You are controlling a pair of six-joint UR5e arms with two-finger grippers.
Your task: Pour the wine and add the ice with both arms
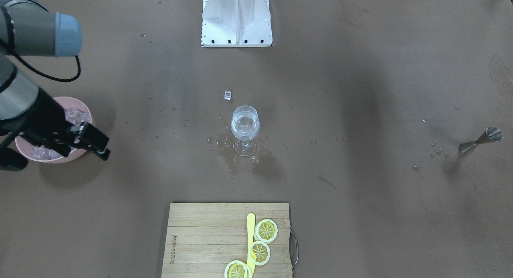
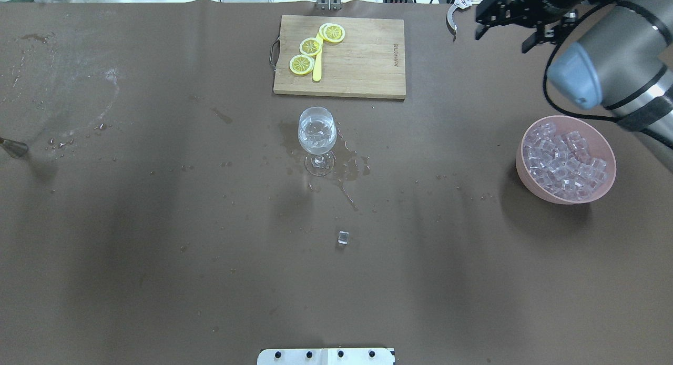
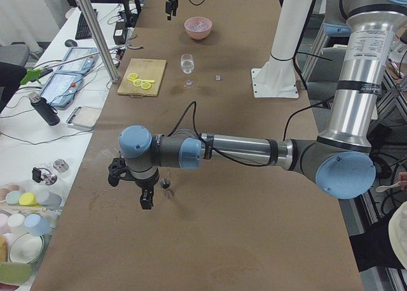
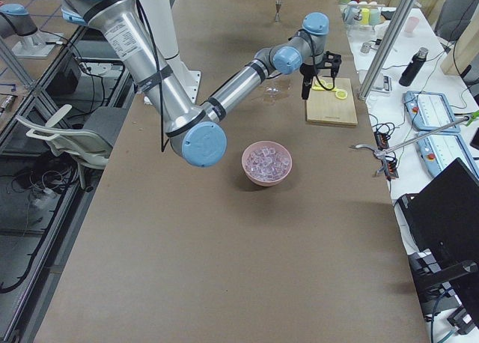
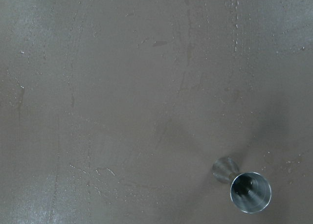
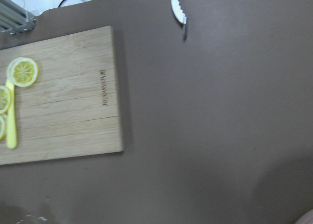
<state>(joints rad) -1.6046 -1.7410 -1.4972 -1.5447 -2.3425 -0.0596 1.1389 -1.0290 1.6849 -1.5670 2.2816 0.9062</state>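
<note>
A stemmed glass (image 1: 245, 123) stands mid-table, holding clear wine and a few ice cubes; it also shows in the overhead view (image 2: 317, 133). One stray ice cube (image 2: 343, 237) lies on the table nearer the robot. A pink bowl (image 2: 526, 170) at the robot's right is full of ice cubes (image 2: 565, 160). My right gripper (image 2: 502, 39) hovers beyond the bowl, near the table's far edge; it looks open and empty. My left gripper (image 3: 146, 202) shows only in the exterior left view, just above a steel jigger (image 5: 247, 187); I cannot tell whether it is open or shut.
A puddle (image 2: 347, 165) lies around the glass's foot. A bamboo cutting board (image 2: 363, 54) with lemon slices (image 2: 310, 47) and a yellow stick lies beyond the glass. Metal tongs (image 6: 178, 9) lie right of the board. The white stand base (image 1: 236, 17) sits on the robot's side.
</note>
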